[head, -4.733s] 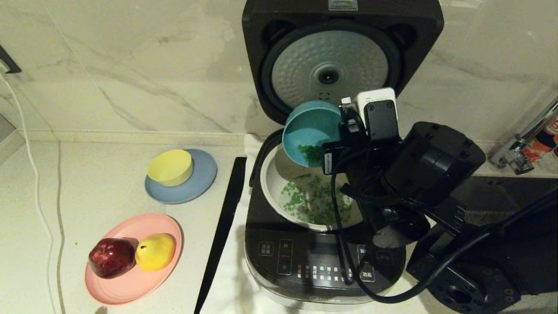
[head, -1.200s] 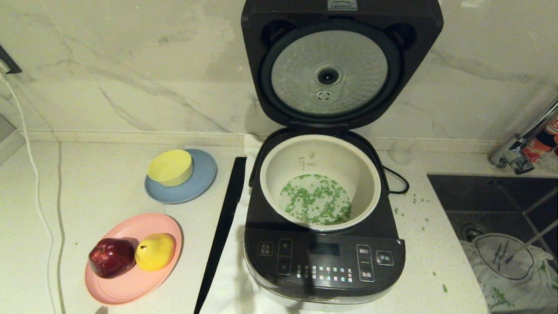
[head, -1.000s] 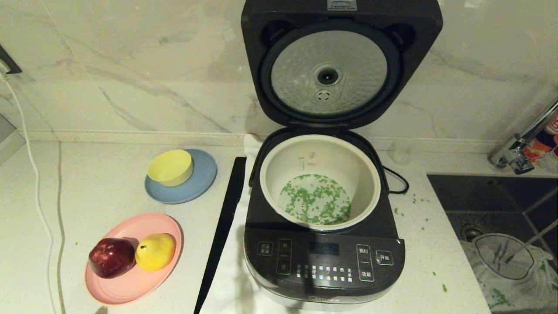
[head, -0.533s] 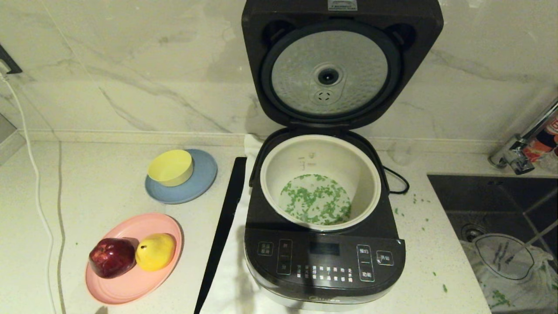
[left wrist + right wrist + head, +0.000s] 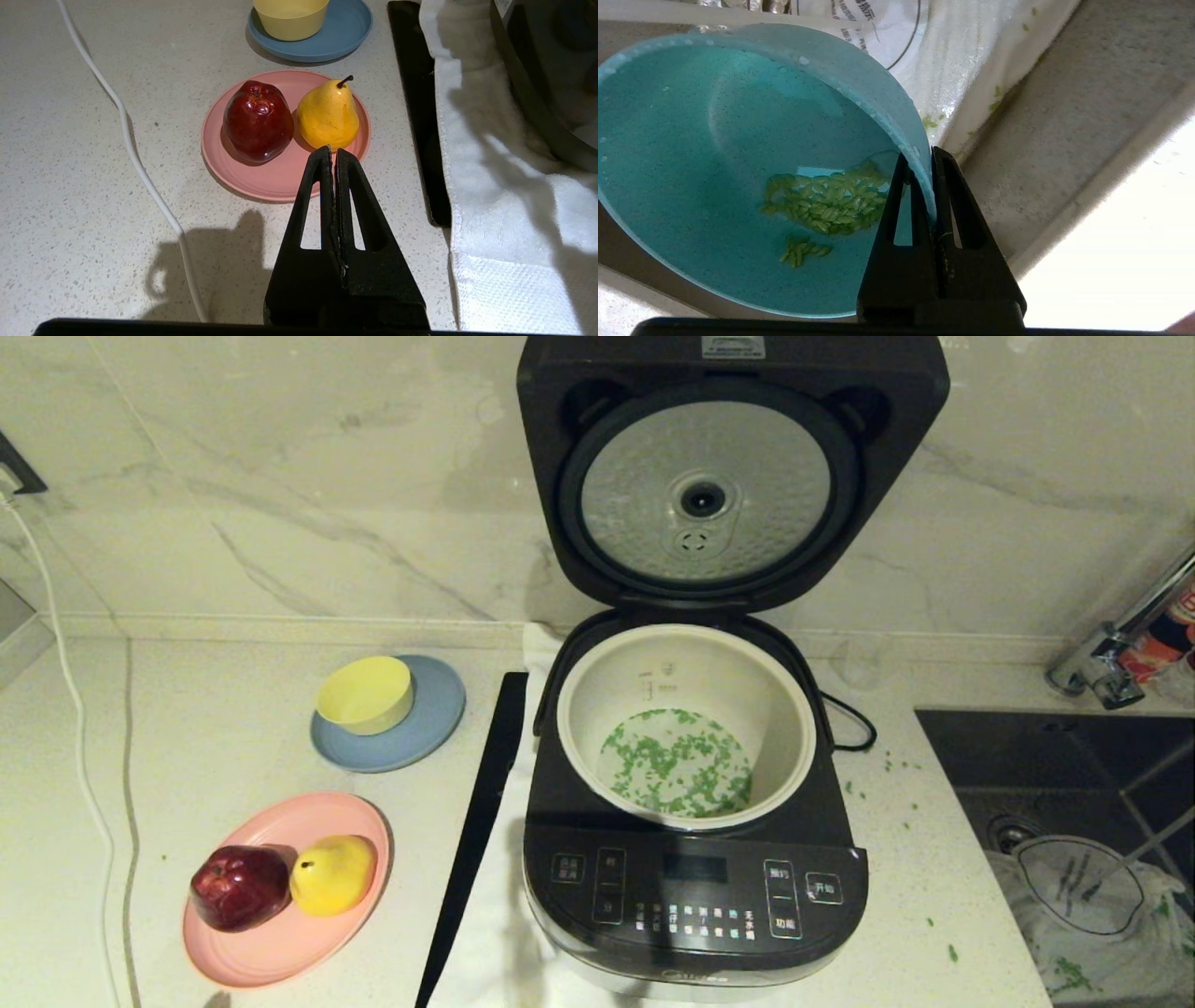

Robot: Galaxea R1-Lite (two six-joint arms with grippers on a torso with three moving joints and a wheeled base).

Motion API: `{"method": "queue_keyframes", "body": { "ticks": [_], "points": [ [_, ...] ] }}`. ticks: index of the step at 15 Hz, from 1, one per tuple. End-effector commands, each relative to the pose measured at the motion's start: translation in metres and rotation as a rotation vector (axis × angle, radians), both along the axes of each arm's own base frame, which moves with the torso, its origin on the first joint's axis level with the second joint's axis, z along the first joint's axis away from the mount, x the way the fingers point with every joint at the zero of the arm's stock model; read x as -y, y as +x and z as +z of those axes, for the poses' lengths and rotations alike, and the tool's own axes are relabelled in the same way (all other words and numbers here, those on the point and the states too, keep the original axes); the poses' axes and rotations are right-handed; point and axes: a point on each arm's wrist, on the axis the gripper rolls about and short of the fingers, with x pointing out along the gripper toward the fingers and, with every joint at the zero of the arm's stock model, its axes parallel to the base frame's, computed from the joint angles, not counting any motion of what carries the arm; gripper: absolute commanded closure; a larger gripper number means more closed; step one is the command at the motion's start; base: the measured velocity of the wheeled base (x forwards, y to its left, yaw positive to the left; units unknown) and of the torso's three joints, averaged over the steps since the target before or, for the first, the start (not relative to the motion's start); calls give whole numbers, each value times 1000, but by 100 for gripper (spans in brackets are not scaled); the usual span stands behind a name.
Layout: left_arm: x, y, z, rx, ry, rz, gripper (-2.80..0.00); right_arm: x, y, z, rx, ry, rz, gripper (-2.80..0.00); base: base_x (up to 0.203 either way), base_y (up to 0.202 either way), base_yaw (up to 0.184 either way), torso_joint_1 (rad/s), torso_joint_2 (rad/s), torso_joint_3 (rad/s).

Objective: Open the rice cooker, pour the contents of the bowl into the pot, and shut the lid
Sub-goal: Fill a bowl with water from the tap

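Right claw (image 5: 931, 154) pinched shut on the rim of the teal bowl (image 5: 738, 177), out of the head view, over a plastic bag; bowl tilted, a few green bits (image 5: 826, 203) left inside. Earlier it was tipped over the pot, now gone from there. Rice cooker (image 5: 691, 896) at 6 o'clock, lid (image 5: 728, 476) up, pot (image 5: 686, 653) holding green bits. Left claw (image 5: 334, 154) closed, empty, parked over the counter (image 5: 70, 163) near the pink plate (image 5: 275, 179).

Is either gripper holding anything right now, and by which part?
The right gripper pinches the bowl by its rim. The left gripper holds nothing.
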Motion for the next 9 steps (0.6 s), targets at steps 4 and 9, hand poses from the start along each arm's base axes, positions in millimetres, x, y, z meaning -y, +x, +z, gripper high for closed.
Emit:
{"method": "queue_keyframes", "body": {
  "ticks": [4,9],
  "points": [
    [0,1,-3,-6,0,0,0,-3,24,3,27,-3,24,0,0,0,0,0,0,0],
    [0,1,-3,-6,0,0,0,5,40,2,51,-1,6,0,0,0,0,0,0,0]
  ]
}}
